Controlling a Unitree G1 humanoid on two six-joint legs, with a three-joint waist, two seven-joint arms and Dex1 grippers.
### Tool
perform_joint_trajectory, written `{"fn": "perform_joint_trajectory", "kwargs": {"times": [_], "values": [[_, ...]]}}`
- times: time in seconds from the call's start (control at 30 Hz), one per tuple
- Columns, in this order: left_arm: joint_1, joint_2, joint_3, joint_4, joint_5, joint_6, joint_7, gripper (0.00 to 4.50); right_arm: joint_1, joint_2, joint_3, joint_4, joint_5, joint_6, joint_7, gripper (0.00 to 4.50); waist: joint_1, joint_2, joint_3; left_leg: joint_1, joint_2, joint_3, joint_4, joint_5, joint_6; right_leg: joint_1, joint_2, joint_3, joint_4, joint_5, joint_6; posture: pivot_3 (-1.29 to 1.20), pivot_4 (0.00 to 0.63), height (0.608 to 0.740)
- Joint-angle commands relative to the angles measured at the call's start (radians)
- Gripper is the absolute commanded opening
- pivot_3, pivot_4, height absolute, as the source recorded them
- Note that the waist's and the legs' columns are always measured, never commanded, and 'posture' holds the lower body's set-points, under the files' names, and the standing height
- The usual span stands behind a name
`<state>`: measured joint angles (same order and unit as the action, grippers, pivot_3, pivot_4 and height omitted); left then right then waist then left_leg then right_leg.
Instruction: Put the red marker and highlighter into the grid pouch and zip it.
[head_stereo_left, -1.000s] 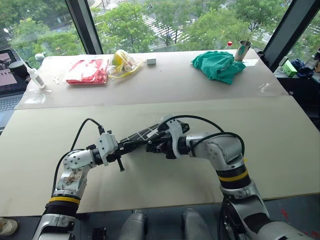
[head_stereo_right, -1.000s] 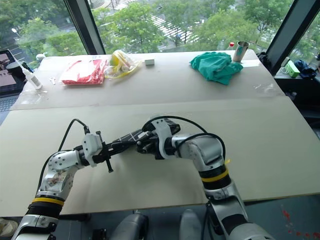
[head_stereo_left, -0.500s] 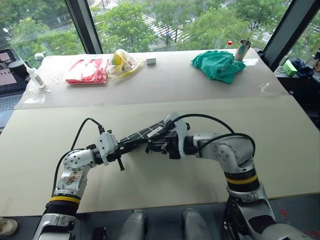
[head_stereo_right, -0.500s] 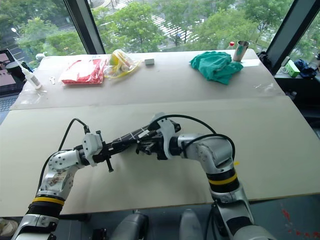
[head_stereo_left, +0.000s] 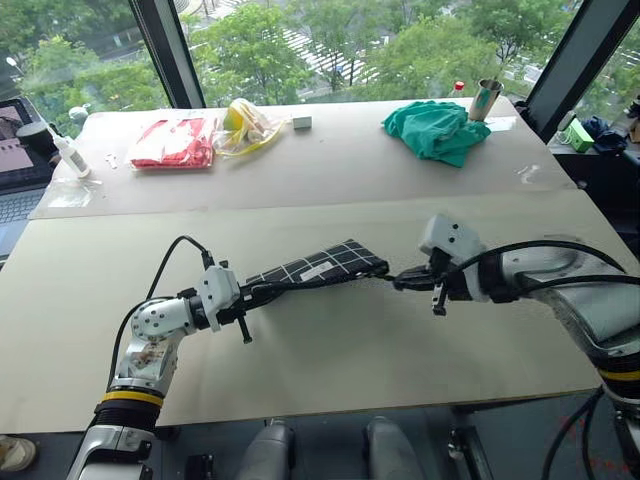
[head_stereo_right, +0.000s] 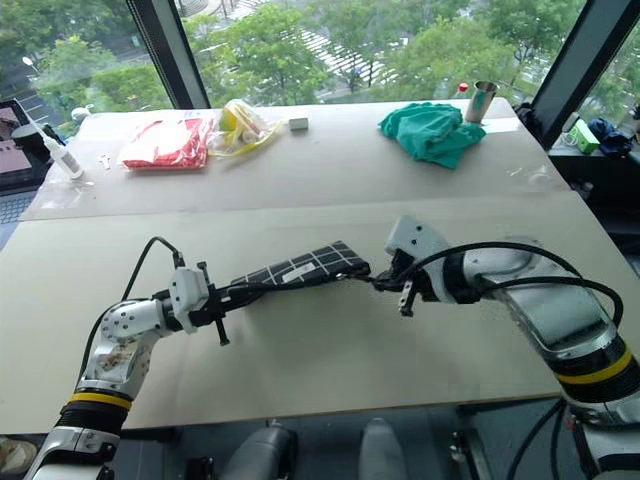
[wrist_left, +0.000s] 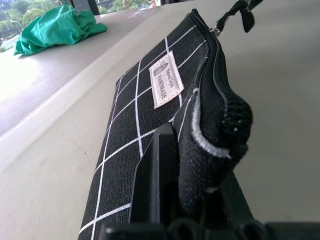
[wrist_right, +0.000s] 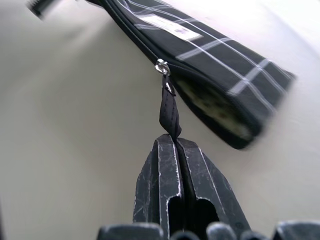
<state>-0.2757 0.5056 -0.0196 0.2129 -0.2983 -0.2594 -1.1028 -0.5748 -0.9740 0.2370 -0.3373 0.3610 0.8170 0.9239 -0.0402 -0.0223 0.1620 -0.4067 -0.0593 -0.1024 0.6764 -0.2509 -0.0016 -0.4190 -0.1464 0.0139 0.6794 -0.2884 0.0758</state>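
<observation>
The counter (head_stereo_left: 320, 350) is the biggest thing here. Above it the grid pouch (head_stereo_left: 318, 266) is held up between the two arms. The left gripper (head_stereo_left: 258, 293) has its fingers pinching one end. The right gripper (head_stereo_left: 402, 279) has swung out to the right, fingers pinching the zipper pull strap (wrist_right: 168, 111). The zipper now looks pulled only part of the way along, so the pouch is still partly open.

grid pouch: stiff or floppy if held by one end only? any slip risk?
Probably soft but not limp: the grid pouch spans between the left gripper and right gripper without much sag. Its fabric bunches where the left gripper pinches it, so it likely folds under load. The woven cloth looks grippy; slipping seems unlikely, though the thin pull strap may twist.
</observation>
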Motion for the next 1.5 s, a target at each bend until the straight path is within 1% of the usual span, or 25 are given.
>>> {"fn": "perform_joint_trajectory", "kwargs": {"times": [0.03, 0.1, 0.17, 0.2, 0.23, 0.27, 0.33, 0.37, 0.43, 0.5, 0.63, 0.73, 0.83, 0.87, 0.93, 1.0, 1.07, 1.13, 1.17, 1.2, 1.23, 1.3, 1.37, 1.43, 1.5], "values": [[-0.008, 0.008, 0.019, 0.006, -0.007, -0.010, 0.005, 0.00, -0.024, -0.066, -0.016, 0.103, -0.134, -0.199, 0.034, 0.02, 0.000, 0.000, 0.000, 0.000, 0.000, 0.000, 0.000, 0.000, 0.000, 0.000, 0.000, 0.000, 0.000, 0.000, 0.000, 0.00, 0.150, 0.740], [-0.008, 0.008, 0.018, 0.006, -0.007, -0.011, 0.004, 0.00, -0.016, -0.079, -0.025, 0.141, -0.157, -0.254, 0.057, 0.02, 0.000, 0.000, 0.000, 0.000, 0.000, 0.001, 0.000, 0.000, 0.000, 0.000, 0.000, 0.000, 0.000, 0.000, 0.000, 0.00, 0.150, 0.740], [-0.008, 0.007, 0.018, 0.007, -0.007, -0.014, 0.004, 0.00, 0.001, -0.072, -0.042, 0.145, -0.126, -0.264, 0.100, 0.66, 0.000, 0.000, 0.000, 0.000, 0.001, 0.001, 0.000, 0.000, 0.000, 0.000, 0.000, 0.000, 0.000, 0.000, 0.000, 0.00, 0.150, 0.740], [-0.008, 0.007, 0.018, 0.007, -0.007, -0.014, 0.004, 0.00, 0.009, -0.069, -0.049, 0.140, -0.109, -0.265, 0.121, 0.86, 0.001, 0.000, 0.000, 0.000, 0.001, 0.001, 0.000, 0.000, 0.000, 0.000, 0.000, 0.000, 0.000, 0.000, 0.000, 0.00, 0.150, 0.740], [-0.008, 0.007, 0.018, 0.007, -0.007, -0.016, 0.003, 0.00, 0.013, -0.053, -0.054, 0.132, -0.106, -0.265, 0.114, 1.23, 0.001, 0.000, 0.000, 0.000, 0.000, 0.001, 0.000, 0.000, 0.000, 0.000, 0.000, 0.000, 0.000, 0.000, 0.000, 0.00, 0.150, 0.740], [-0.008, 0.006, 0.017, 0.006, -0.007, -0.019, 0.001, 0.00, 0.012, -0.030, -0.067, 0.126, -0.083, -0.239, 0.111, 1.50, 0.001, 0.000, 0.000, 0.000, 0.001, 0.001, 0.000, 0.000, 0.000, 0.000, 0.000, 0.000, 0.000, 0.000, 0.000, 0.00, 0.150, 0.740], [-0.009, 0.009, 0.010, 0.008, -0.001, -0.039, -0.014, 0.00, 0.029, -0.008, -0.097, 0.094, -0.020, -0.179, 0.130, 2.36, 0.001, 0.000, 0.000, 0.000, 0.001, 0.000, 0.000, 0.000, 0.000, 0.000, 0.000, 0.000, 0.000, 0.000, 0.000, 0.00, 0.150, 0.740], [-0.011, 0.011, 0.006, 0.010, 0.001, -0.049, -0.022, 0.00, 0.032, 0.003, -0.114, 0.092, 0.007, -0.143, 0.133, 2.57, 0.002, 0.000, 0.000, 0.000, 0.001, 0.000, 0.000, 0.000, 0.000, 0.000, 0.000, 0.000, 0.000, 0.000, 0.000, 0.00, 0.150, 0.740], [-0.023, 0.024, -0.005, 0.027, 0.003, -0.088, -0.070, 0.00, 0.080, -0.003, -0.183, 0.093, 0.077, -0.146, 0.184, 2.57, 0.005, 0.000, 0.000, 0.000, 0.001, 0.000, 0.000, 0.000, 0.000, 0.000, 0.000, 0.000, 0.000, 0.000, 0.000, 0.00, 0.150, 0.740], [-0.042, 0.041, -0.011, 0.058, -0.001, -0.130, -0.128, 0.00, 0.131, -0.022, -0.236, 0.112, 0.099, -0.188, 0.222, 2.57, 0.014, 0.000, 0.000, 0.000, 0.000, -0.001, 0.001, 0.000, 0.000, 0.001, 0.000, 0.000, -0.001, 0.000, 0.000, 0.00, 0.150, 0.740], [-0.140, 0.076, -0.015, 0.195, -0.005, -0.234, -0.249, 0.00, 0.246, -0.047, -0.419, 0.103, 0.210, -0.195, 0.302, 2.57, 0.032, 0.000, 0.000, 0.000, 0.000, 0.000, 0.002, 0.000, 0.000, 0.003, 0.000, 0.000, -0.002, 0.000, 0.000, 0.00, 0.150, 0.740], [-0.249, 0.069, -0.026, 0.342, 0.004, -0.335, -0.330, 0.00, 0.318, -0.044, -0.547, 0.043, 0.299, -0.150, 0.301, 2.57, 0.033, 0.000, 0.000, 0.001, 0.000, 0.001, 0.003, 0.000, 0.000, 0.005, 0.000, -0.001, -0.002, 0.000, 0.000, 0.00, 0.150, 0.740], [-0.350, 0.038, -0.055, 0.465, 0.008, -0.428, -0.426, 0.00, 0.374, -0.032, -0.645, -0.027, 0.368, -0.105, 0.260, 2.57, 0.032, -0.001, 0.000, 0.003, 0.000, 0.003, 0.003, 0.000, 0.001, 0.010, 0.000, -0.005, -0.003, 0.000, 0.000, 0.00, 0.150, 0.740], [-0.369, 0.029, -0.058, 0.490, 0.005, -0.445, -0.448, 0.71, 0.382, -0.029, -0.661, -0.041, 0.383, -0.095, 0.248, 2.68, 0.031, -0.001, 0.000, 0.004, 0.000, 0.003, 0.003, -0.001, 0.001, 0.012, 0.000, -0.005, -0.004, 0.000, 0.000, 0.00, 0.150, 0.740], [-0.413, -0.004, -0.062, 0.534, -0.003, -0.473, -0.478, 1.12, 0.402, -0.016, -0.691, -0.075, 0.403, -0.080, 0.208, 2.68, 0.028, -0.001, 0.000, 0.006, 0.000, 0.003, 0.003, -0.001, 0.003, 0.015, 0.000, -0.006, -0.007, 0.000, 0.000, 0.00, 0.150, 0.740], [-0.438, -0.028, -0.080, 0.552, -0.021, -0.492, -0.504, 1.95, 0.429, -0.004, -0.701, -0.121, 0.414, -0.075, 0.173, 2.68, 0.026, -0.001, 0.001, 0.006, 0.000, 0.003, 0.003, -0.002, 0.003, 0.016, 0.000, -0.006, -0.008, 0.000, 0.000, 0.00, 0.150, 0.740], [-0.435, -0.013, -0.130, 0.568, -0.022, -0.533, -0.512, 2.63, 0.454, 0.001, -0.695, -0.160, 0.414, -0.074, 0.143, 2.68, 0.024, -0.001, 0.001, 0.006, 0.000, 0.003, 0.003, -0.002, 0.003, 0.016, 0.000, -0.006, -0.008, 0.000, 0.001, 0.00, 0.150, 0.740], [-0.434, 0.016, -0.168, 0.613, -0.006, -0.590, -0.512, 3.42, 0.466, 0.001, -0.692, -0.180, 0.420, -0.071, 0.121, 2.68, 0.019, -0.001, 0.001, 0.006, 0.000, 0.003, 0.003, -0.002, 0.004, 0.015, 0.000, -0.006, -0.008, 0.000, 0.001, 0.00, 0.150, 0.740], [-0.434, 0.031, -0.180, 0.633, -0.010, -0.611, -0.512, 3.73, 0.469, 0.000, -0.690, -0.185, 0.417, -0.073, 0.111, 2.68, 0.017, -0.001, 0.001, 0.007, 0.000, 0.002, 0.003, -0.002, 0.004, 0.015, 0.000, -0.005, -0.007, 0.000, 0.001, 0.00, 0.150, 0.740], [-0.438, 0.041, -0.179, 0.658, -0.013, -0.635, -0.512, 4.17, 0.473, -0.002, -0.690, -0.187, 0.420, -0.070, 0.105, 2.68, 0.016, -0.001, 0.001, 0.007, 0.000, 0.002, 0.003, -0.002, 0.004, 0.015, 0.000, -0.005, -0.007, 0.000, 0.001, 0.00, 0.150, 0.740], [-0.447, 0.052, -0.170, 0.689, -0.008, -0.674, -0.512, 4.41, 0.478, -0.006, -0.690, -0.189, 0.418, -0.072, 0.103, 2.68, 0.016, -0.001, 0.001, 0.007, 0.000, 0.002, 0.003, -0.002, 0.004, 0.015, 0.000, -0.005, -0.007, 0.000, 0.001, 0.00, 0.150, 0.740], [-0.470, 0.070, -0.129, 0.759, 0.014, -0.757, -0.509, 4.41, 0.486, -0.017, -0.688, -0.194, 0.418, -0.072, 0.106, 2.68, 0.020, -0.001, 0.001, 0.007, 0.000, 0.001, 0.003, -0.002, 0.004, 0.016, 0.000, -0.006, -0.007, 0.000, 0.001, 0.00, 0.150, 0.740], [-0.484, 0.117, -0.105, 0.815, 0.049, -0.820, -0.481, 4.41, 0.489, -0.027, -0.684, -0.196, 0.416, -0.076, 0.111, 2.68, 0.024, -0.001, 0.001, 0.006, 0.000, 0.001, 0.003, -0.002, 0.004, 0.016, 0.000, -0.006, -0.007, 0.000, 0.001, 0.00, 0.150, 0.740], [-0.467, 0.215, -0.102, 0.845, 0.074, -0.823, -0.498, 4.41, 0.493, -0.050, -0.672, -0.183, 0.399, -0.088, 0.132, 2.68, 0.023, -0.001, 0.001, 0.006, 0.000, 0.002, 0.004, -0.002, 0.004, 0.016, 0.000, -0.006, -0.008, 0.000, 0.001, 0.00, 0.150, 0.740], [-0.427, 0.292, -0.081, 0.830, 0.039, -0.738, -0.512, 4.41, 0.499, -0.075, -0.647, -0.159, 0.359, -0.114, 0.151, 2.68, 0.017, -0.001, 0.001, 0.006, 0.000, 0.001, 0.003, -0.002, 0.004, 0.015, 0.000, -0.006, -0.008, 0.000, 0.001, 0.00, 0.150, 0.740]]}}
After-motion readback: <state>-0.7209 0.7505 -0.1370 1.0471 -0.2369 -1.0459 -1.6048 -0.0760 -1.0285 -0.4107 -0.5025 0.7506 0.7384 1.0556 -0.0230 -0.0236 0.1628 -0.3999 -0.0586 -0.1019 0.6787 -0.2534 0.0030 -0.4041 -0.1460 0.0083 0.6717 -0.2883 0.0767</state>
